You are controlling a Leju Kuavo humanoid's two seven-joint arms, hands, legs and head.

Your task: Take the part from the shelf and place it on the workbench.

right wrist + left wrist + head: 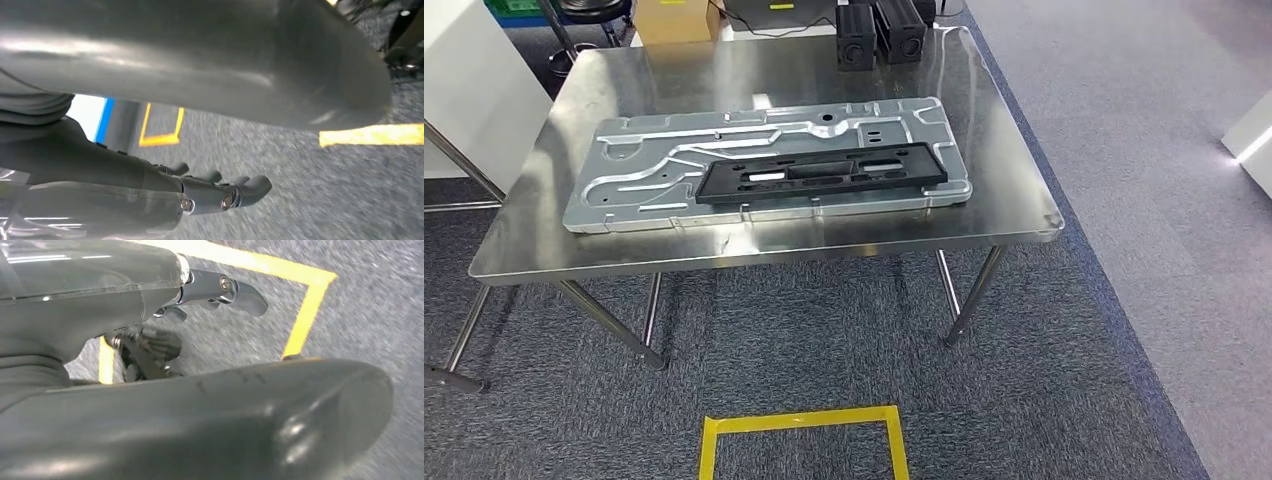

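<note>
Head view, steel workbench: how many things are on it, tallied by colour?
Silver: 1, the large stamped sheet-metal panel lying flat.
Black: 3, the long flat black plastic frame resting on the panel, plus two black boxy units standing at the far edge.
Total: 4 on the shiny steel workbench.

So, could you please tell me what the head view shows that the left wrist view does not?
Head view alone: the steel workbench, a silver stamped panel lying on it, a black part resting on that panel, and black boxes at the far edge. Left wrist view alone: the left hand, holding nothing. Both show grey carpet and yellow floor tape.
</note>
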